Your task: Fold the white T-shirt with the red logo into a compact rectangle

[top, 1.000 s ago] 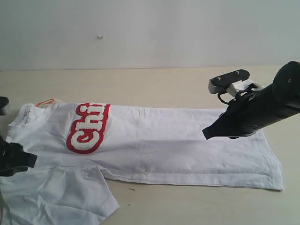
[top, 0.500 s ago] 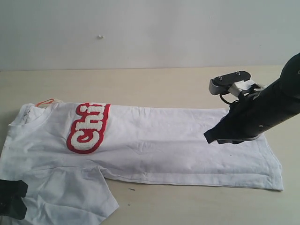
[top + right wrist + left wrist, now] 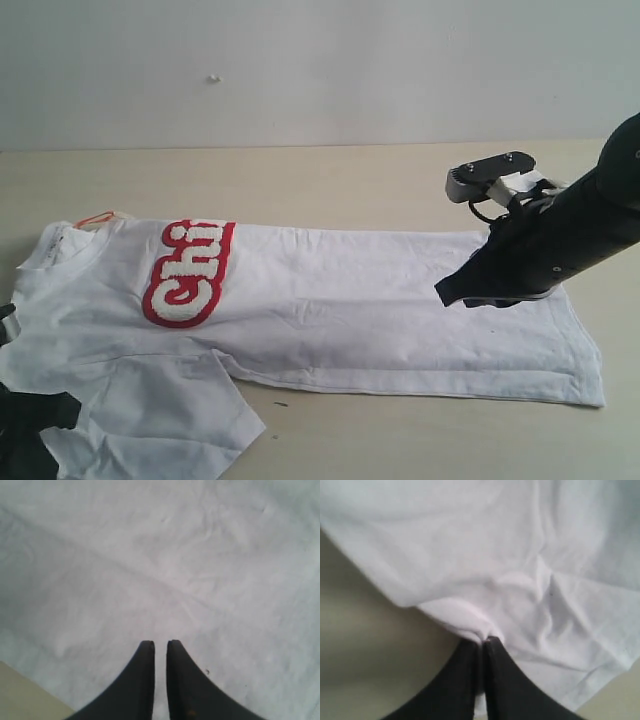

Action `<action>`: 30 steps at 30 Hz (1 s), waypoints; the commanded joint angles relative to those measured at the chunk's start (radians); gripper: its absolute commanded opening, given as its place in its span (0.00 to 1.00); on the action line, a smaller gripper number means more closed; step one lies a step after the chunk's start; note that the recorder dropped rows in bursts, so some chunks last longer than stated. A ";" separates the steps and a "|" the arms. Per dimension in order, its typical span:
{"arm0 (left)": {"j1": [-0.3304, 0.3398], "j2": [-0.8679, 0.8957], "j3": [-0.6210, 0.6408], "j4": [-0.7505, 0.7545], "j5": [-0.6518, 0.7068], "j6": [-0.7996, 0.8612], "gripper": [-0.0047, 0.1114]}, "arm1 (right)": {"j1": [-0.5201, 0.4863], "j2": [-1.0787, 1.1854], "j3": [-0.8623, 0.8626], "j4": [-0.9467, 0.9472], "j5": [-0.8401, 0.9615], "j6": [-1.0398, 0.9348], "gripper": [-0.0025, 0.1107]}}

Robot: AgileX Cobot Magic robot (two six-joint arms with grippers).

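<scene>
The white T-shirt (image 3: 380, 300) lies flat on the table, collar to the left and hem to the right, with one long side folded in. Only part of the red logo (image 3: 190, 272) shows, its white letters reading "Chi". A small orange tag (image 3: 97, 217) sticks out at the collar. At the front left corner my left gripper (image 3: 60, 412) is shut on the edge of the near sleeve (image 3: 170, 410). In the left wrist view a pinch of white cloth (image 3: 470, 620) bunches at the closed tips (image 3: 484, 641). My right gripper (image 3: 447, 290) hovers over the hem end, shut and empty (image 3: 160, 645).
The tan table (image 3: 300, 180) runs back to a pale wall. A small dark speck (image 3: 281, 404) lies on the table just in front of the shirt. The right arm's black body (image 3: 560, 235) hangs over the shirt's right end.
My left gripper has dropped from beside the shoulder to the front left corner and closed on the sleeve edge; the sleeve has shifted slightly to the right. The right arm has barely moved.
</scene>
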 commanded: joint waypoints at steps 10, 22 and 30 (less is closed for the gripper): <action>0.002 0.002 0.003 -0.374 0.270 0.383 0.04 | 0.001 -0.010 0.000 0.007 0.004 -0.006 0.12; 0.002 0.002 -0.033 -0.710 0.342 0.590 0.04 | 0.001 -0.010 0.000 0.014 0.027 -0.006 0.12; 0.002 0.002 -0.134 -0.830 0.168 0.621 0.04 | 0.001 -0.010 0.000 0.014 0.027 -0.006 0.12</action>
